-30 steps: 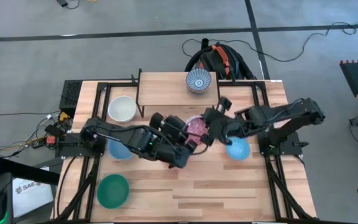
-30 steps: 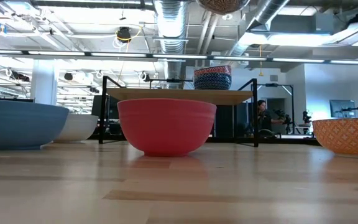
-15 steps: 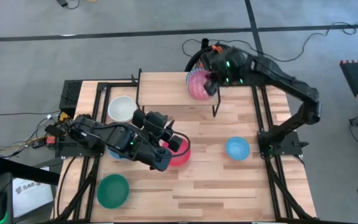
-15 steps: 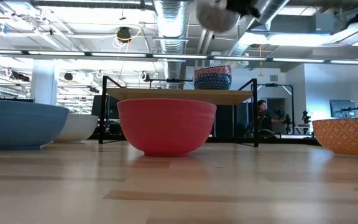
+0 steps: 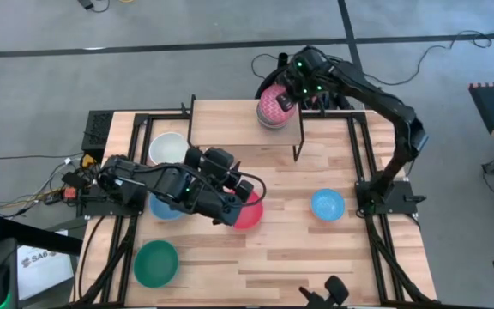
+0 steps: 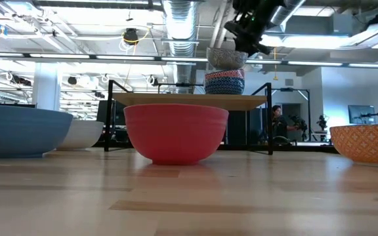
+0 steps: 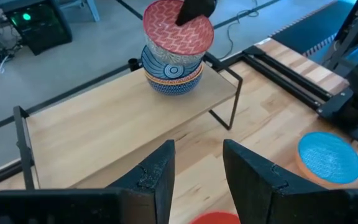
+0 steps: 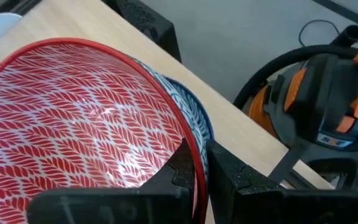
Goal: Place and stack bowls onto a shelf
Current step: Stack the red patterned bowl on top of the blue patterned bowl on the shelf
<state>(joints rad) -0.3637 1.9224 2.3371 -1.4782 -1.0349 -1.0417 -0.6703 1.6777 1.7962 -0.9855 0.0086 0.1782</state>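
Observation:
A pink patterned bowl [image 5: 273, 105] is at the far right of the light-wood shelf [image 5: 230, 124], right on top of the blue-and-white patterned bowl [image 7: 173, 71] that stands there. My right gripper [image 5: 290, 97] is shut on the pink bowl. My left gripper [image 7: 197, 177] hovers open above the red bowl [image 5: 249, 213] at the table's middle, with nothing between its fingers. The red bowl stands on its base on the tabletop [image 6: 176, 134]. My right gripper pinches the pink bowl's rim [image 8: 194, 158], one finger inside the bowl and one outside. The fingers slant down from above. The bowl is a little tilted over the blue-and-white bowl [image 8: 197, 124]; whether it rests in it I cannot tell.
A white bowl [image 5: 168, 150] stands at the left beside the shelf. A light blue bowl [image 5: 163, 209] is under my left arm. A green bowl [image 5: 155, 263] sits near left. A bowl, blue inside and orange outside [image 5: 327, 204], stands at the right. The near middle of the table is free.
My right gripper has swung from the table's middle to the far edge, carrying the pink bowl over the shelf and down onto the blue-and-white bowl. My left gripper has drawn back a little toward the table's left, uncovering the red bowl.

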